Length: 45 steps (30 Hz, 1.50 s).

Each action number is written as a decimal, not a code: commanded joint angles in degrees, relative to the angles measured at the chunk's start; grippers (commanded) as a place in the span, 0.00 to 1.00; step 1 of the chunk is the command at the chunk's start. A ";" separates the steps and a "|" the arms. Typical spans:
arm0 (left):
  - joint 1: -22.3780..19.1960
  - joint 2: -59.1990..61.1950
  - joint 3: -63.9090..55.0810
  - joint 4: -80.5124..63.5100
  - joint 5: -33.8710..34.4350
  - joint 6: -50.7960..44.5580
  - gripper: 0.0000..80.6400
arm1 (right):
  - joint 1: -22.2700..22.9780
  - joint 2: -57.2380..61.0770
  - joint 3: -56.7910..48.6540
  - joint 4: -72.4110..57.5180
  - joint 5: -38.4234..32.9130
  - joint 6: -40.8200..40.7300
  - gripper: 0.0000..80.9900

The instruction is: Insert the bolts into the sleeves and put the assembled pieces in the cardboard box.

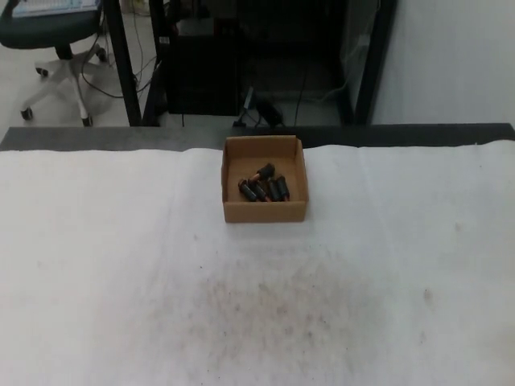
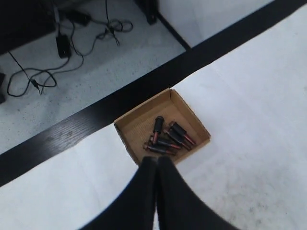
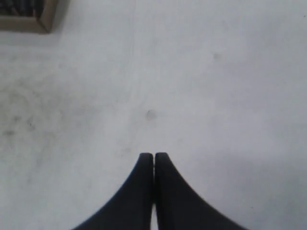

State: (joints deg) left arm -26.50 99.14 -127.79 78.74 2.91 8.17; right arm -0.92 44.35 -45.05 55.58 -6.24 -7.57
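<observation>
Looks finished: pieces (image 1: 264,187) in box (image 1: 265,211), nothing held
Pinched shut on nothing: left gripper (image 2: 157,160) facing the box, right gripper (image 3: 153,155) over bare cloth (image 3: 216,96), box corner cut off at that view's edge; pieces in one dark heap inside, too small to count or to judge each as fully seated; likely nothing left but a check

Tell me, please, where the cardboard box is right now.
In the high view the cardboard box sits on the white cover, midway along its far side and close to the dark edge, with the assembled pieces inside.
</observation>
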 commanded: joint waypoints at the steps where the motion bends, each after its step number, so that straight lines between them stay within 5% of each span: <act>1: -0.42 -15.43 14.63 -0.37 -3.61 0.57 0.00 | 5.17 -6.30 8.43 -0.92 -0.60 -1.61 0.01; 7: -0.42 -42.34 46.72 -12.25 -9.76 -3.64 0.00 | 7.28 -16.64 13.73 0.85 3.25 -1.44 0.01; 12: -0.42 -66.11 77.21 -28.05 -10.17 -13.96 0.00 | 7.01 -24.01 15.73 -0.34 3.25 -1.44 0.01; 18: -0.42 -90.01 104.42 -36.81 -10.17 -14.86 0.00 | 7.01 -27.27 19.72 -5.35 2.33 -0.98 0.01; 25: -0.42 -99.14 116.55 -46.83 -14.71 -14.60 0.00 | 7.01 -27.11 25.45 -11.71 1.27 4.60 0.01; 35: -0.42 -97.89 127.78 -49.01 -7.39 -23.51 0.00 | 7.01 -27.00 32.17 -20.64 6.24 2.80 0.01; 37: -0.42 -97.89 127.78 -48.22 -4.34 -27.62 0.00 | 7.01 -27.00 32.17 -21.18 10.87 5.21 0.01; 45: -0.42 -97.84 127.78 -43.55 -5.24 -27.06 0.00 | 7.01 -27.00 33.87 -21.24 10.18 15.55 0.01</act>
State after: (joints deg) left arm -26.71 0.96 0.57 33.95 -1.07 -18.86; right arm 6.17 17.52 -12.56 35.15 3.69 4.85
